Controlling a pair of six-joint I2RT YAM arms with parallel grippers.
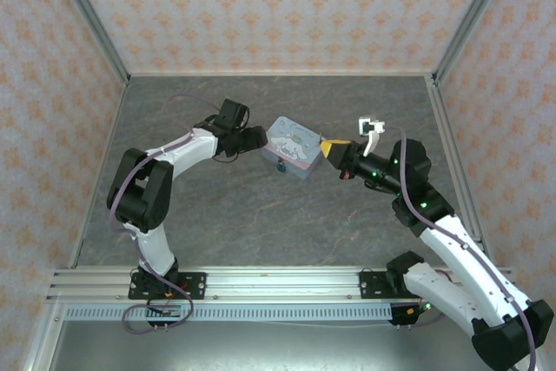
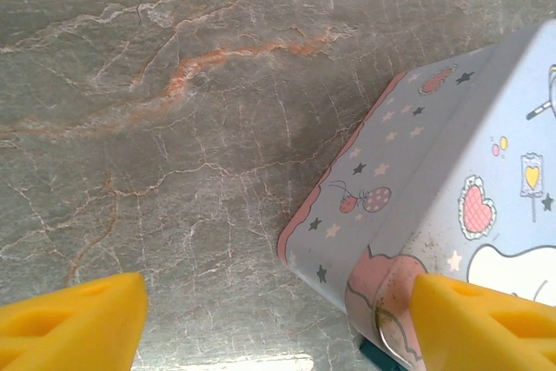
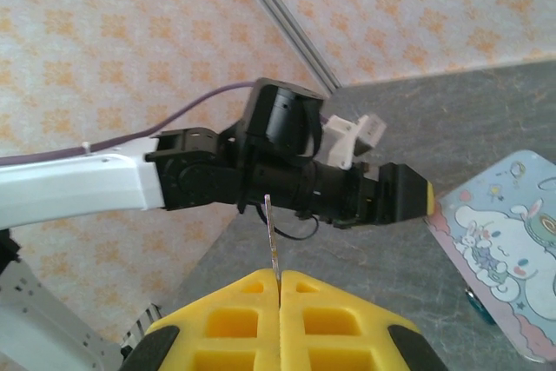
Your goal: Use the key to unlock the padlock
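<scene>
Tin (image 1: 291,147) flanked by left tool (image 1: 263,138), right tool (image 1: 333,149); near half of tabletop (image 1: 261,223) free.

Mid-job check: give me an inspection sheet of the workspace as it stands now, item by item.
Surface: grey marbled table, no spills seen.
Job's things: tiny teal padlock at the near edge of the pale-blue cartoon tin; key, its blade sticking out of the right claw.
Clutter: nothing seen.
Claws: left claw open, straddling a corner of the tin, contact cannot be told; right claw shut on the key, just right of the tin.
Cables: purple cable looped along the left arm, apart from the tin.
Surroundings: patterned walls and metal frame posts.
</scene>
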